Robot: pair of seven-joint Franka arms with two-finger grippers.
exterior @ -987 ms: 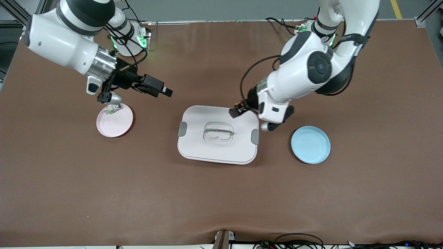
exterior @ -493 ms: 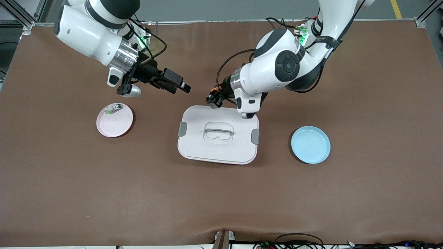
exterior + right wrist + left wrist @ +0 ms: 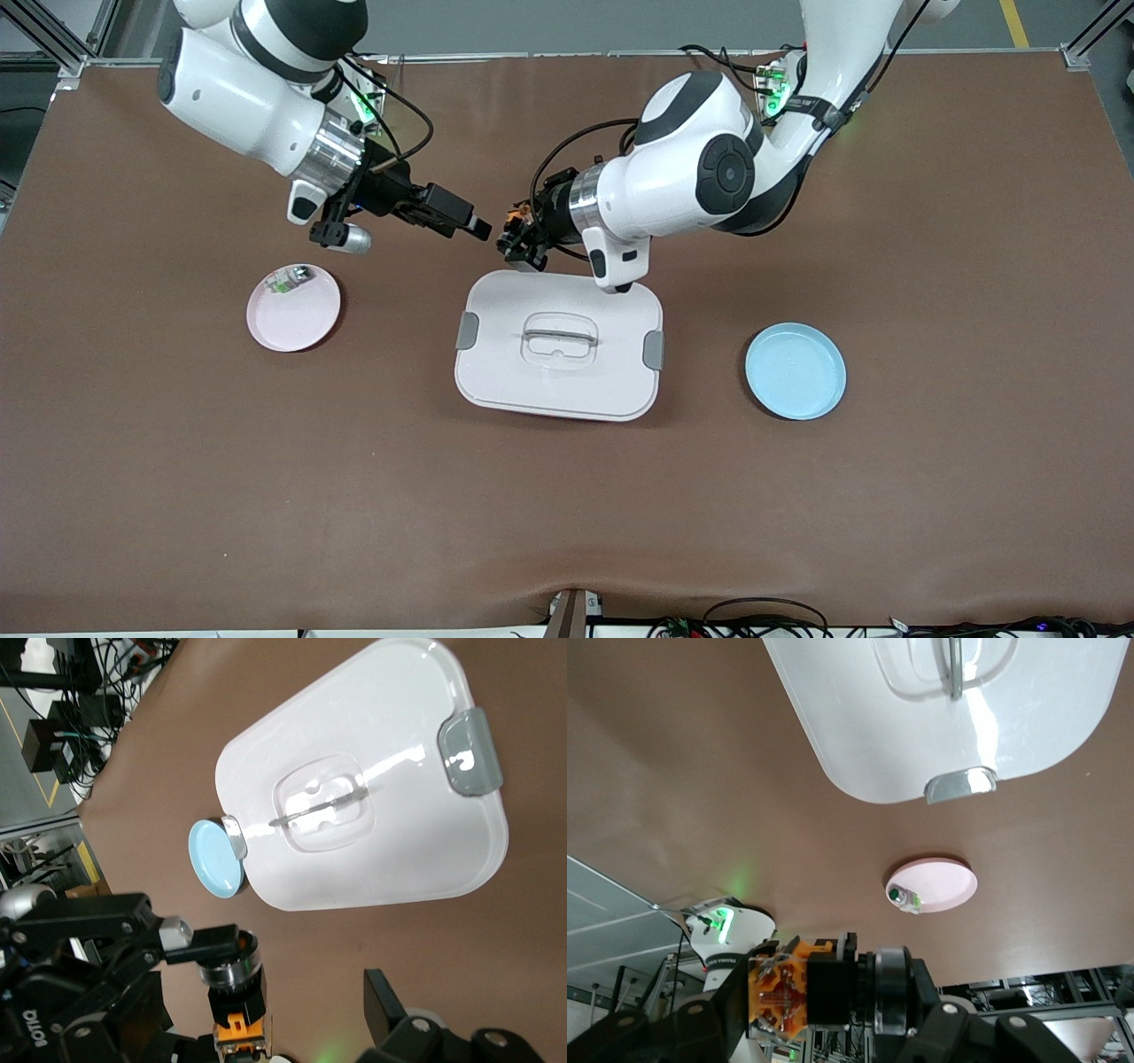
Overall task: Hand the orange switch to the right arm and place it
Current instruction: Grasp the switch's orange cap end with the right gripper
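Clamped in the left gripper [image 3: 518, 237], the orange switch [image 3: 515, 215] looks light, rigid and slippery, so the spread-fingered right gripper [image 3: 474, 227], at its nine o'clock, should pinch the exposed black barrel.

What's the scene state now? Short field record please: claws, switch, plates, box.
left claw: shut on the orange switch, held over the table just past the white lidded box
right claw: open, facing the switch, not yet gripping it
pink plate: toward the right arm's end, holds a small whitish-green part
blue plate: toward the left arm's end
handover: not done
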